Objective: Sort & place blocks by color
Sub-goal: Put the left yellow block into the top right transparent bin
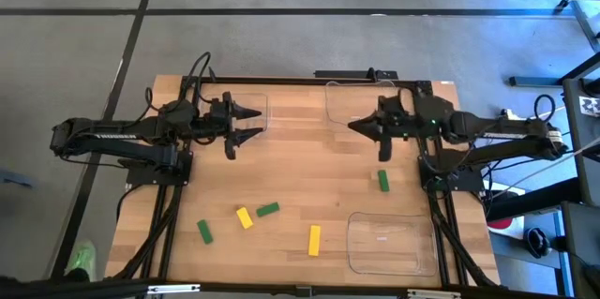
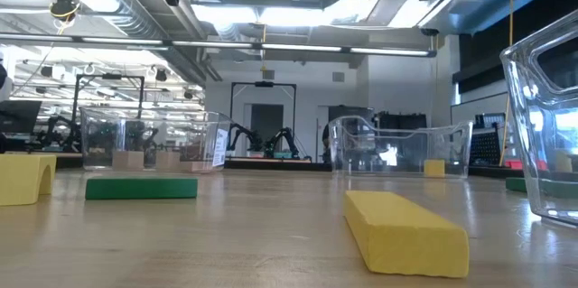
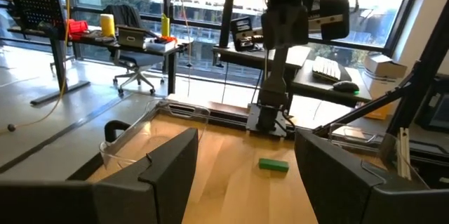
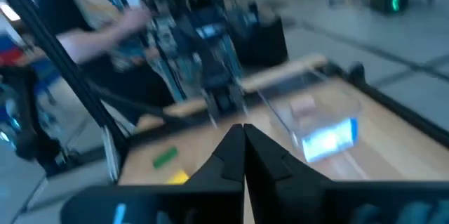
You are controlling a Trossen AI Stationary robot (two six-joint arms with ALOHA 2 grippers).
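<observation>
Overhead, the left claw (image 1: 251, 123) is seen with its fingers spread apart and nothing between them, raised over the far left part of the desk (image 1: 300, 163), beside a clear tray (image 1: 251, 112). The right claw (image 1: 354, 126) is pressed together, empty, near a second clear tray (image 1: 361, 102). Five blocks are scattered nearer the desk's front edge: a green bar (image 1: 382, 180) below the right claw, a green block (image 1: 268, 209), a yellow block (image 1: 245, 217), another green one (image 1: 204, 232), and a yellow bar (image 1: 314, 240). Tan blocks possibly lie inside the left tray. A third tray (image 1: 384, 243) sits at the front right.
</observation>
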